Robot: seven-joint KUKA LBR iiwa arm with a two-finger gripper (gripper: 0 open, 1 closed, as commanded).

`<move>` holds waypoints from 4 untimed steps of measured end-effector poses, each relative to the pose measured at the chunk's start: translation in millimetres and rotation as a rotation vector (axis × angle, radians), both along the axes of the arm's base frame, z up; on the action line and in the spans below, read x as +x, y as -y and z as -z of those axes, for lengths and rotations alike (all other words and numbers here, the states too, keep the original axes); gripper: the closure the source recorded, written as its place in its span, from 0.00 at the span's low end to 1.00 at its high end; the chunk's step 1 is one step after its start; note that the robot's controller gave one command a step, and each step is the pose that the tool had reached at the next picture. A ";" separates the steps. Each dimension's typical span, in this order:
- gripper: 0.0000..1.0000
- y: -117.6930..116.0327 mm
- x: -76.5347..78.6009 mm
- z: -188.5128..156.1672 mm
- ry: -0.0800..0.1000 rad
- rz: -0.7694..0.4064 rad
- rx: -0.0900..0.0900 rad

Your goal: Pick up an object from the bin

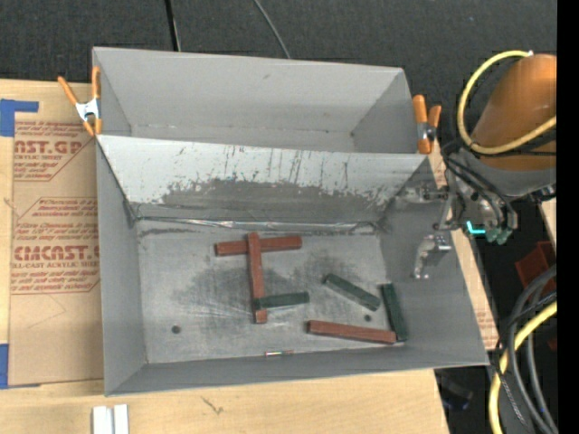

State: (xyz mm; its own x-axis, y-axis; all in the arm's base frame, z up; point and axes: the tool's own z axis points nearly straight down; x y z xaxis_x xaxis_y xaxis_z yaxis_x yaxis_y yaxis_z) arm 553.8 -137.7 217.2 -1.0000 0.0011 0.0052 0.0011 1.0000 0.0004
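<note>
My gripper (431, 250) hangs over the bin's right sloping wall, above the floor and apart from everything in the bin. Nearest to it, below and to its left, a short dark green stick (393, 312) lies almost upright in the view near the right wall. Another dark green stick (351, 291) lies slanted just left of that one. A longer red-brown stick (351, 333) rests along the front, its right end meeting the lower end of the first green stick.
Toward the bin's middle, two red-brown sticks form a cross: one lies sideways (274, 243), the other (257, 274) runs front to back. A dark green stick (281, 301) lies by the cross's lower end. The arm with its orange cover and yellow cables stands right of the bin.
</note>
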 end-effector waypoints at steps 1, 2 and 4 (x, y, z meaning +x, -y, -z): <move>0.00 -0.6 1.8 -4.0 0.008 -0.002 -0.001; 0.00 -15.4 -6.6 69.2 0.010 0.113 -0.001; 0.00 -42.1 -7.1 76.6 0.006 0.256 0.000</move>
State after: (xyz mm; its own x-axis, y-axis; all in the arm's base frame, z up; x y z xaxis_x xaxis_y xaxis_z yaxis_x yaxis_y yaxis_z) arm 546.7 -95.7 140.5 -0.9672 0.2542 -0.0012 0.2542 0.9672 0.0009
